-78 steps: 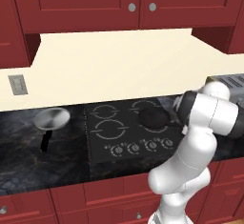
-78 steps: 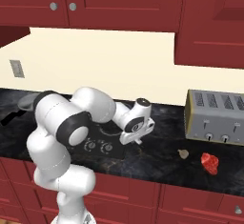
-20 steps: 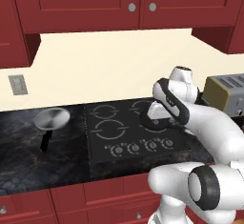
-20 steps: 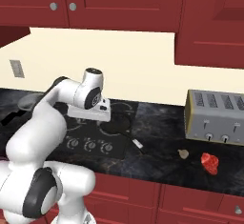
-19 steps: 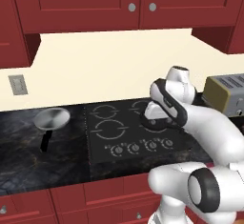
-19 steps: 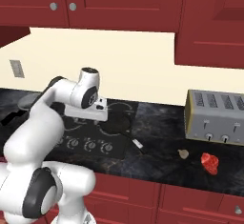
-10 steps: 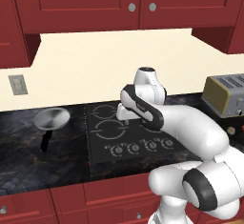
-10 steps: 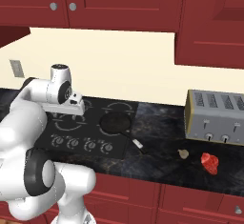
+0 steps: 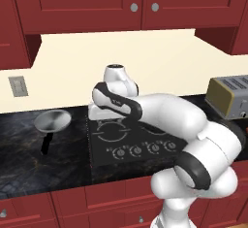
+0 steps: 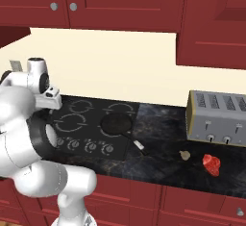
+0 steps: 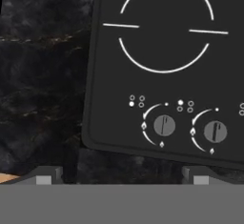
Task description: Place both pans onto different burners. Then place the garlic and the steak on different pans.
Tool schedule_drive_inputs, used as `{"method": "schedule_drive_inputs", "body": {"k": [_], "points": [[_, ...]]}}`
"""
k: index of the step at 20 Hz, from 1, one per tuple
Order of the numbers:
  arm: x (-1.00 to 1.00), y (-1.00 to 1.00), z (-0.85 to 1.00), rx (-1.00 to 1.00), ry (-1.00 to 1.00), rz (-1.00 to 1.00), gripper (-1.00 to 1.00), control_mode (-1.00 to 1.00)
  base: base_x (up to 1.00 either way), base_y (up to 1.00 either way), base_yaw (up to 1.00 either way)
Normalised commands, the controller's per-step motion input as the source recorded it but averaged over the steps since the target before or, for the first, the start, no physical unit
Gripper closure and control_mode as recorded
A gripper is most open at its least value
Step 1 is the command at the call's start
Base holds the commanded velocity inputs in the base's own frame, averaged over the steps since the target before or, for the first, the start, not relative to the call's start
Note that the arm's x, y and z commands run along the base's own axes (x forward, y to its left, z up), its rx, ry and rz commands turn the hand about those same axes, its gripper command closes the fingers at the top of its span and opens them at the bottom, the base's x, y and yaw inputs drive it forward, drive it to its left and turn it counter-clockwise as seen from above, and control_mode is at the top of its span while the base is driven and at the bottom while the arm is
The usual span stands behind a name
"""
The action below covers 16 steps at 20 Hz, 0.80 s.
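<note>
The gripper (image 11: 122, 175) hangs wide open and empty over the front left corner of the cooktop (image 10: 91, 124), its two dark tips far apart and nothing between them; in the left base view it sits at the cooktop's left edge (image 9: 99, 111). Below it lies a burner (image 11: 165, 26), a thin white broken ring on flat, matt black glass, with two grey round knobs (image 11: 164, 125) just in front of it. The black pan (image 10: 117, 122), round, shallow and dull, rests on the front right burner of the cooktop, its thin handle ending in a pale tip that reaches onto the counter (image 10: 158, 153) to the right. The steel pan (image 9: 52, 121), shiny silver with a black handle toward the front, sits on the counter left of the cooktop, near but apart from it. The garlic (image 10: 184, 155), a small tan lump, and the steak (image 10: 211, 164), a flat bright red piece, lie on the dark marbled counter well right of the cooktop, in front of the boxy metal toaster (image 10: 217, 118). Half a second ago the gripper was over the middle of the cooktop, and before that near its right side by the black pan; it has swung left since, jaws equally wide. Both pans, garlic and steak have not moved.
</note>
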Motion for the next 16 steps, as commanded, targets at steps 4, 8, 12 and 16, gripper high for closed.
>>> {"method": "schedule_drive_inputs", "body": {"k": [4,8,12,16], "points": [[0.26,0.96,0.0,0.0,0.12,0.0,-1.0,-1.0,0.0,0.0,0.0],[0.18,0.99,-0.03,0.0,0.13,0.0,-1.0,-1.0,0.0,0.0,0.0],[0.24,0.86,-0.26,-0.05,0.05,0.0,-1.0,-1.0,0.0,0.0,0.0],[0.21,0.67,-0.3,-0.08,-0.02,0.0,-1.0,-1.0,0.0,0.0,0.0]]}}
